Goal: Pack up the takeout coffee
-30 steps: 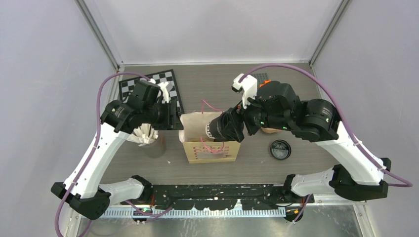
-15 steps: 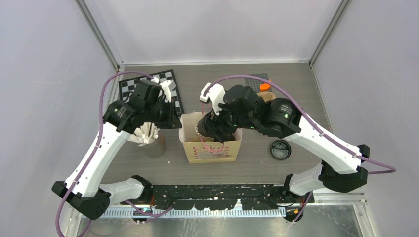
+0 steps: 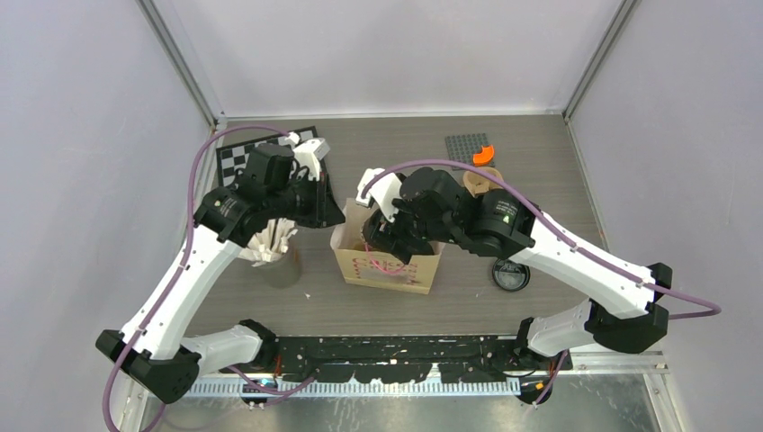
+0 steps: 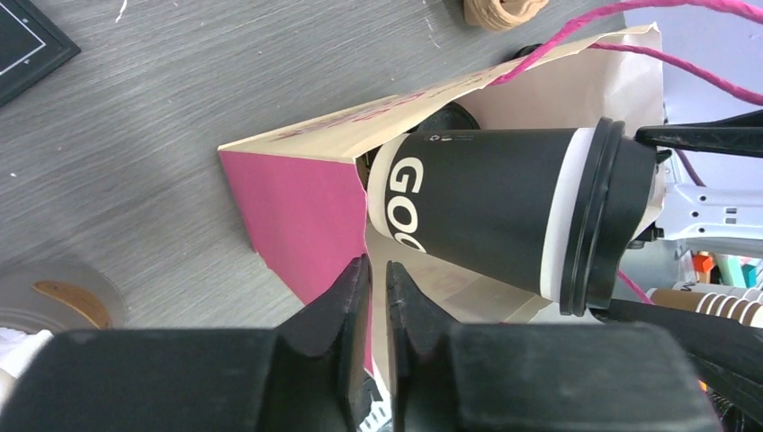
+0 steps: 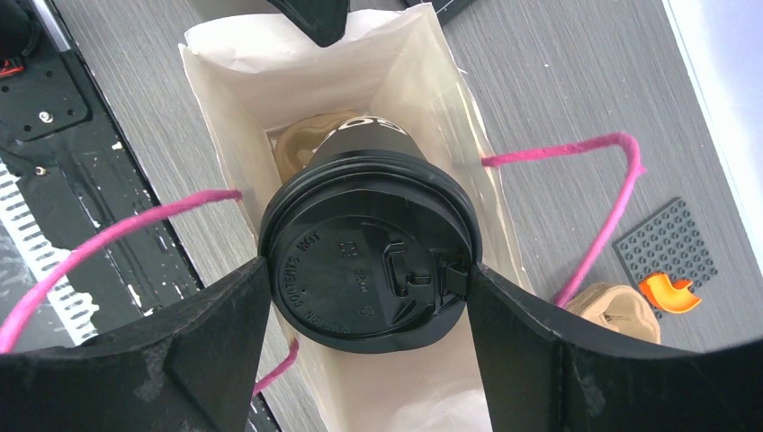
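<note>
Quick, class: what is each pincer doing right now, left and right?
Left pincer: closed on the rim of the paper bag.
Right pincer: holding the coffee cup by its lid, partway inside the bag.

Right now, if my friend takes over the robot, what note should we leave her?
Left pincer: shut on the rim of the paper bag, holding it open.
Right pincer: shut on the coffee cup, gripped at its lid, partway into the bag's mouth.
Done: one lidded cup is going in.
Left to do: lower it to the bottom and let go. A loose black lid lies on the table. Other cups are in view.
</note>
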